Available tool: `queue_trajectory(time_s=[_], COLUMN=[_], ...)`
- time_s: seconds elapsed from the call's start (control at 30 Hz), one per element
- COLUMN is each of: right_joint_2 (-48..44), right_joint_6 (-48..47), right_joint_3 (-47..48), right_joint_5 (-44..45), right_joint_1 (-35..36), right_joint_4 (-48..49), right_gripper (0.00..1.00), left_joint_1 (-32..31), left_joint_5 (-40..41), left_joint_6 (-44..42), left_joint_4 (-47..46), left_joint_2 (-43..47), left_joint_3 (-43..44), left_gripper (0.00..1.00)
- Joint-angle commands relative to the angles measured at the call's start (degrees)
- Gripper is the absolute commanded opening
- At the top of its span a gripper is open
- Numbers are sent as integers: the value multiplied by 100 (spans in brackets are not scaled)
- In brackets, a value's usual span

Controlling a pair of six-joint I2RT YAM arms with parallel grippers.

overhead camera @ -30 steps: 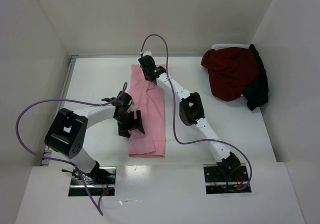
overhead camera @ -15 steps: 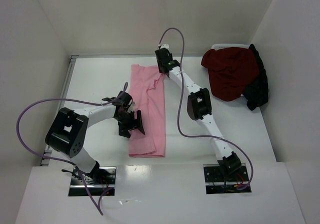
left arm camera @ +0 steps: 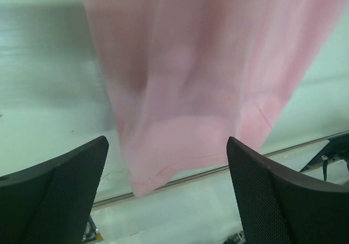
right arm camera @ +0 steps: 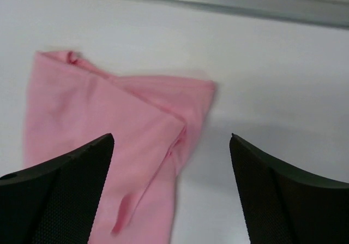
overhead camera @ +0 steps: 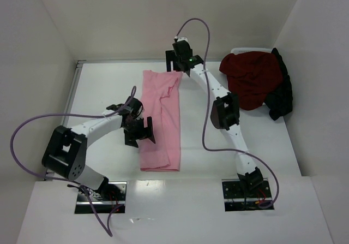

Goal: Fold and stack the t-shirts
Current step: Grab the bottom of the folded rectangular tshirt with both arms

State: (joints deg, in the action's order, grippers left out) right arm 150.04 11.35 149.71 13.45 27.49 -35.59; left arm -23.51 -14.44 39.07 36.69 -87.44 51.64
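Two grippers, both released and empty. One pink tee point(overhead camera: 161, 118) lies flat, seen between the jaws of the left gripper point(overhead camera: 139, 132) and the right gripper point(overhead camera: 175, 64). One red tee point(overhead camera: 250, 80) and one black tee point(overhead camera: 281, 95) are heaped well right of both.

Folded t-shirt point(overhead camera: 161, 121) mid-desk point(overhead camera: 103, 85), left claw point(overhead camera: 139, 135) at left edge, right claw point(overhead camera: 172, 64) behind; heaped t-shirts point(overhead camera: 253, 80) far right.

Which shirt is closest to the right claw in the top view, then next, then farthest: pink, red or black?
1. Pink shirt, just beside the right claw.
2. Red shirt, off to the right.
3. Black shirt, farthest right.
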Motion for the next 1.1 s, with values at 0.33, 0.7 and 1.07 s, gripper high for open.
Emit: queue_trajectory(time_s=[0.33, 0.7, 1.07], right_joint_2=[-5359, -7128, -8175], right_joint_6=[1843, 3240, 4575], right_joint_3=[-7453, -10522, -11982], right_joint_5=[-2636, -2743, -3191], right_joint_1=[-217, 1180, 2023], right_joint_4=[2055, 2215, 2785], right_gripper=[100, 92, 85], left_joint_1=[-5, -5, -5], left_joint_5=[363, -59, 90], left_joint_6=[540, 1225, 1551], left_joint_4=[111, -188, -654], left_joint_2=[1589, 2337, 2485], left_joint_3=[-539, -1340, -1938], left_gripper=[99, 97, 92])
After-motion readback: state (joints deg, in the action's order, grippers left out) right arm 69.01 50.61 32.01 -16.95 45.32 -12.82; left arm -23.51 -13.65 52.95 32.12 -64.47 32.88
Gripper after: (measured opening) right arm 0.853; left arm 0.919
